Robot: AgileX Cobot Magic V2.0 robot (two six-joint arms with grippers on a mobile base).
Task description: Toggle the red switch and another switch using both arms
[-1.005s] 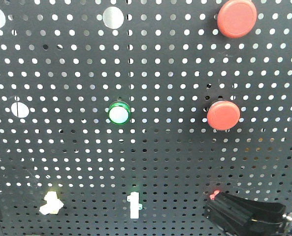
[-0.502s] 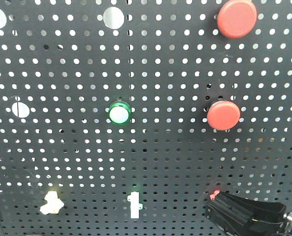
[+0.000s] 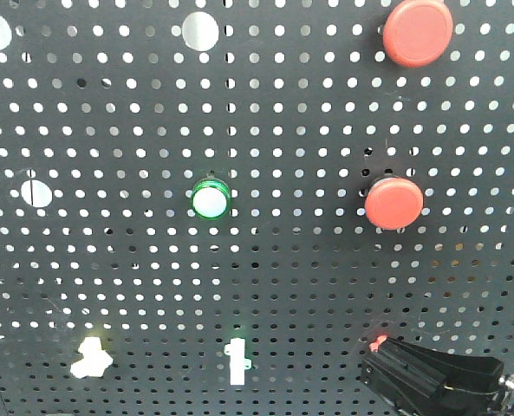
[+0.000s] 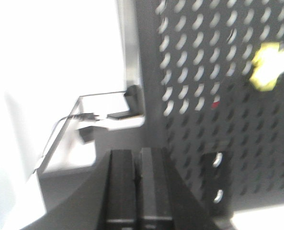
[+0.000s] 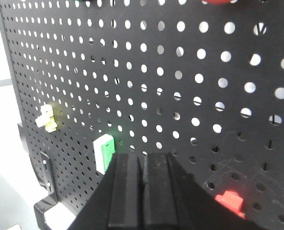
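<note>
Red switch (image 3: 377, 343) sits at five o'clock on the pegboard (image 3: 309, 286); right gripper (image 3: 380, 374) just below it; pale switch (image 3: 89, 357) at seven o'clock

Right gripper (image 3: 387, 368) crowds the red switch (image 3: 378, 343); bare pegboard (image 3: 152, 286) surrounds the pale yellow switch (image 3: 90, 357); green-and-white toggle (image 3: 236, 362) stands between

tiny red toggle switch (image 3: 378, 343): low right on the pegboard, touching the black right gripper's tip (image 3: 387, 364), fingers pressed together | tiny pale yellow toggle switch (image 3: 90, 357): low left, whitish lever, untouched, well apart from red
</note>
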